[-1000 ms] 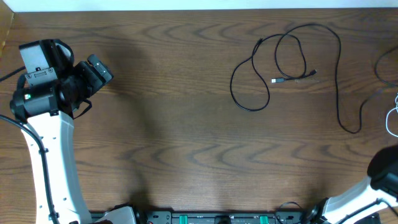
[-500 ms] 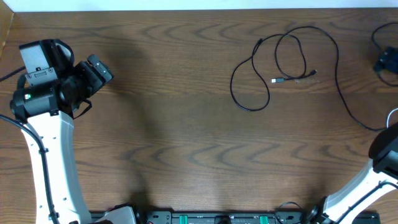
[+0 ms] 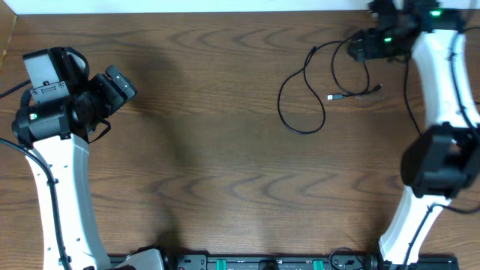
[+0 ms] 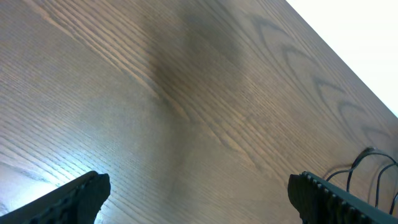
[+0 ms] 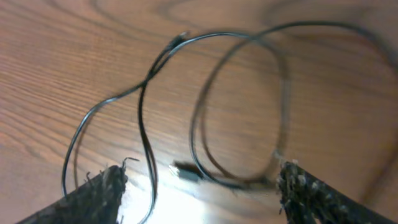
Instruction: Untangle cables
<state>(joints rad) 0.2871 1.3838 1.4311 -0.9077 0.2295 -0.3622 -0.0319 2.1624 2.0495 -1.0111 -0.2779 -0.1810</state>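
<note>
A thin black cable (image 3: 301, 88) lies in tangled loops at the back right of the wooden table. One small plug end (image 3: 332, 97) lies inside the loops. My right gripper (image 3: 360, 47) hovers over the top of those loops, open. In the right wrist view the cable (image 5: 144, 118) crosses itself and the plug (image 5: 186, 172) lies on the wood below my right gripper (image 5: 199, 190), not held. My left gripper (image 3: 120, 82) stays far to the left, open and empty. In the left wrist view my left gripper (image 4: 199, 196) spans bare wood, with a bit of cable (image 4: 367, 167) at the far right.
The right arm (image 3: 439, 97) reaches up the right side of the table and covers part of the cable there. The left arm (image 3: 64, 180) stands along the left edge. The table's back edge (image 3: 225, 11) runs just behind the loops.
The right arm swung in from the right edge to the back of the table over the cable loops, and its jaws opened. The cable's right strand shifted. The left arm stayed still.
</note>
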